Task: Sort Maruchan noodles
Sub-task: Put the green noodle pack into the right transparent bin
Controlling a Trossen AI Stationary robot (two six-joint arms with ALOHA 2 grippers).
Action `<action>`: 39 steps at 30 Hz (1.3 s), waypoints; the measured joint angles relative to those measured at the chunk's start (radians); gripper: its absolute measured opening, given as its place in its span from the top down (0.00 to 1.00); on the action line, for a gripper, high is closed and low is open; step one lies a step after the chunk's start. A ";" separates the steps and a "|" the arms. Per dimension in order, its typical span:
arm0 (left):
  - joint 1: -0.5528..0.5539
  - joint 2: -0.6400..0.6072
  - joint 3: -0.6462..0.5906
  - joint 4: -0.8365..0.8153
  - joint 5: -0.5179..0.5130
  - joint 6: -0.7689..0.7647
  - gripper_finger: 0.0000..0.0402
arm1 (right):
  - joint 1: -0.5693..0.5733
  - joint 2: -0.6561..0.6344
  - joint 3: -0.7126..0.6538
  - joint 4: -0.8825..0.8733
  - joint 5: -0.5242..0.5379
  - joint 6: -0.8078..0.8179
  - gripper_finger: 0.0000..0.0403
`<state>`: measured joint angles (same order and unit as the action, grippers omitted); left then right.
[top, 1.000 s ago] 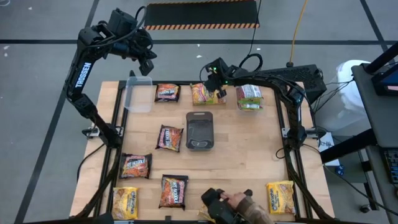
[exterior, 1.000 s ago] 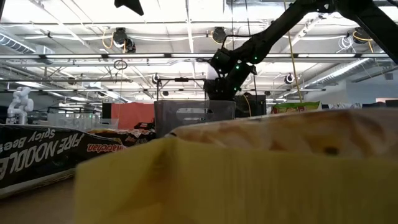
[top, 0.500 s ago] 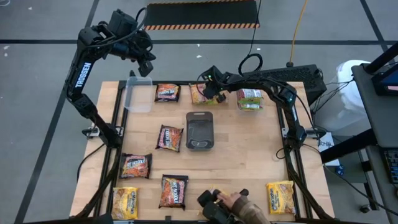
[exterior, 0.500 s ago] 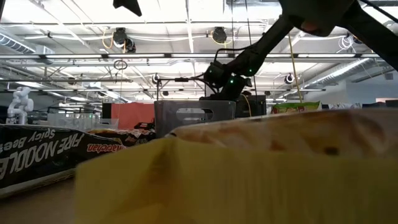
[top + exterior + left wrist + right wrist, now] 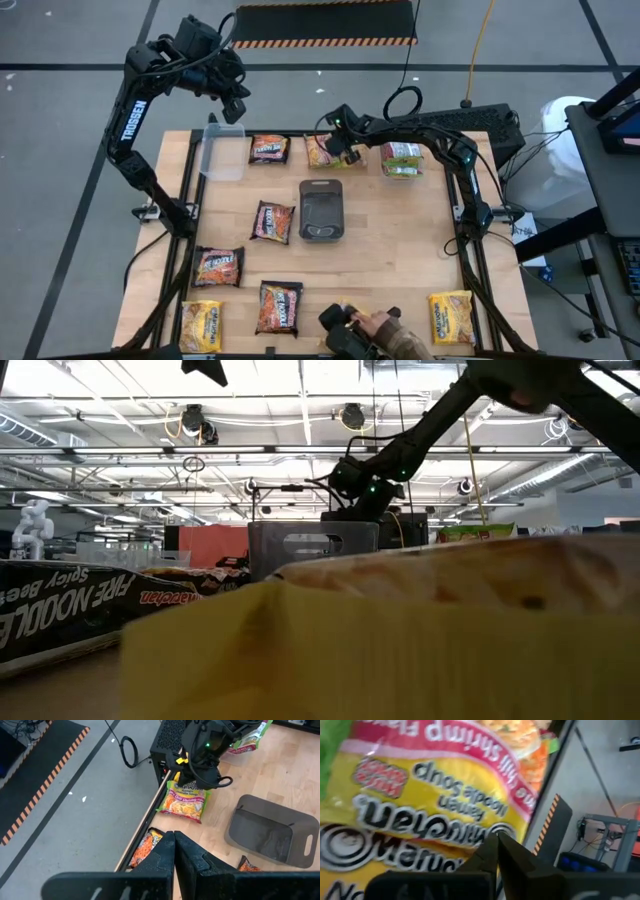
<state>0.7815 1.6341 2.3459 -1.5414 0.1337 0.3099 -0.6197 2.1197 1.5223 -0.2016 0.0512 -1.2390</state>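
At the worktop's far edge, the right gripper (image 5: 343, 150), fingers pressed together, is at the lime chili shrimp packet (image 5: 186, 802); next, I judge, open the fingers.

Left arm bending up along the left side of the high view, left gripper (image 5: 238, 106) hanging in the upper left with fingers (image 5: 175, 851) pressed together. Right arm reaching in from the right edge toward upper centre, right gripper (image 5: 346, 152) pointing down there, fingers (image 5: 497, 851) touching along their length. A hand (image 5: 385, 328) resting at the bottom edge.
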 joint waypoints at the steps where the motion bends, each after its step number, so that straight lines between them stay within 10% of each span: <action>1: 0.000 0.000 0.000 0.000 0.000 0.000 0.98 | 0.000 0.000 0.000 0.010 0.002 0.000 0.98; 39: 0.000 0.000 0.000 -0.030 0.000 0.003 0.98 | 0.090 -0.063 0.000 0.281 0.056 0.156 0.96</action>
<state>0.7813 1.6344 2.3459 -1.5715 0.1336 0.3131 -0.5293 2.0567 1.5226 0.0795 0.1073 -1.0833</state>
